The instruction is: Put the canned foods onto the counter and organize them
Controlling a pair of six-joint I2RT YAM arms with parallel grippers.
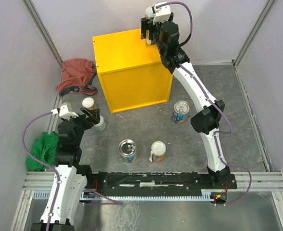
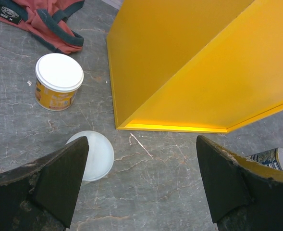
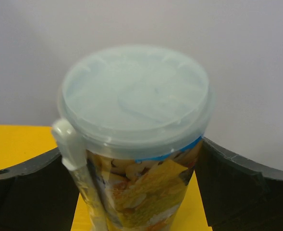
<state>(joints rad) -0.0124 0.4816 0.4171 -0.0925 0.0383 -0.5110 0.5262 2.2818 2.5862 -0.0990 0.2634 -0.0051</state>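
Observation:
The yellow counter (image 1: 131,72) stands at the back middle. My right gripper (image 1: 151,32) is over its back right corner, open around a tall orange-labelled can (image 3: 136,120) with a pale lid, upright between both fingers over the yellow top (image 3: 16,144). My left gripper (image 1: 94,117) is open and empty, low over the floor, beside a short pale-lidded can (image 2: 95,156) near its left finger (image 2: 59,178). A white-lidded orange can (image 2: 59,79) stands further back. Two silver-topped blue tins (image 1: 128,150) (image 1: 180,111) and one white-lidded can (image 1: 158,151) stand on the floor.
A red cloth (image 1: 75,74) lies left of the counter, by the wall. A green cloth (image 1: 43,149) lies at the left edge beside my left arm. Grey walls close in the back and both sides. The counter's front face (image 2: 189,72) is just beyond my left gripper.

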